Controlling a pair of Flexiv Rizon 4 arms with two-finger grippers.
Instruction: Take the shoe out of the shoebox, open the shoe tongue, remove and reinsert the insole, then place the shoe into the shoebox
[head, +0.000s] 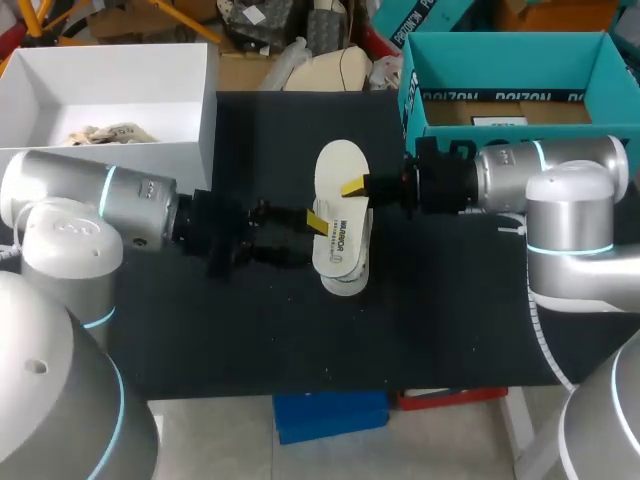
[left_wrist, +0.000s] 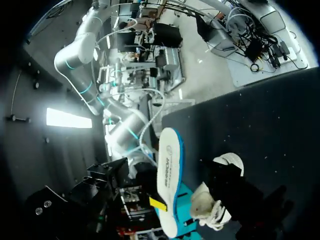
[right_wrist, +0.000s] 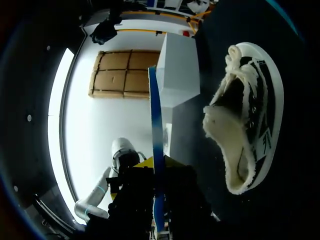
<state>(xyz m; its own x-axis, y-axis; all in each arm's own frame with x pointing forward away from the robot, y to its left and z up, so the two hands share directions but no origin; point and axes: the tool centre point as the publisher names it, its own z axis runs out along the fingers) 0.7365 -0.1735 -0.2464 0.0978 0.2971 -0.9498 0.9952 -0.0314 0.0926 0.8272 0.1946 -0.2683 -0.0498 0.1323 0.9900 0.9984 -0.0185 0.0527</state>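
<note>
- Although the white box (head: 190, 60) stands at the far left of the surface (head: 250, 340) with a pale crumpled bundle (head: 105, 132) inside, it looks to have no part in this step
- Next along, the left arm (head: 130, 205) is held well above the surface, with the left jaws at the left edge of the insole (head: 338, 195); whether they are spread or pinching I cannot tell. My guess is that they are there to steady things while the insole is handled
- In the middle, the white insole is held clear above the shoe (head: 350, 275), which lies on the surface beneath it with its fleecy mouth gaping. The insole is out of the shoe yet lined up over it, probably so it can go straight back in
- From the right comes the right arm (head: 540, 170); the right jaws are pinching the insole by its right edge, and this grip looks to carry it
- Far right, at the back, the teal shoebox (head: 415, 80) stands open with no shoe in it, handy for the return once the insole is seated
</note>
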